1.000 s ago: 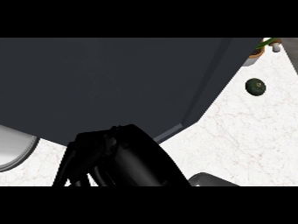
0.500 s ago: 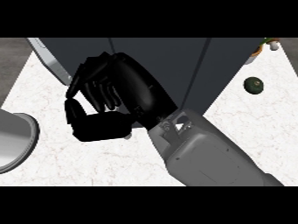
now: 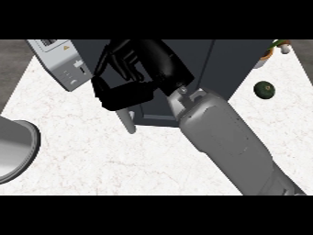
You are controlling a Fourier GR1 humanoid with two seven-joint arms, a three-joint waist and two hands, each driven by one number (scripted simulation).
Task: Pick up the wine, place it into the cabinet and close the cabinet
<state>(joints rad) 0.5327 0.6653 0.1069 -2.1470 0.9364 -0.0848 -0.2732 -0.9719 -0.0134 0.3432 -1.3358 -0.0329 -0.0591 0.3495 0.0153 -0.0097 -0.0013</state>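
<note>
My right hand [image 3: 142,69] is up against the front of the dark cabinet [image 3: 216,62] at the top of the head view, its grey forearm [image 3: 223,142] running in from the lower right. Its fingers [image 3: 118,57] are curled and the thumb [image 3: 125,95] lies under them; I make out nothing between them. A short grey handle [image 3: 127,121] sticks out at the cabinet's lower left edge, just below the thumb. No wine bottle shows. My left hand is out of view.
A white appliance [image 3: 60,64] stands left of the cabinet. A big grey round vessel [image 3: 3,151] sits at the counter's left edge. A dark green round object [image 3: 264,89] lies right of the cabinet, with a potted plant [image 3: 275,48] behind it.
The right hand has risen from the view's lower edge up to the cabinet's front. The cabinet's door has swung shut, so it covers less and the white appliance now shows.
</note>
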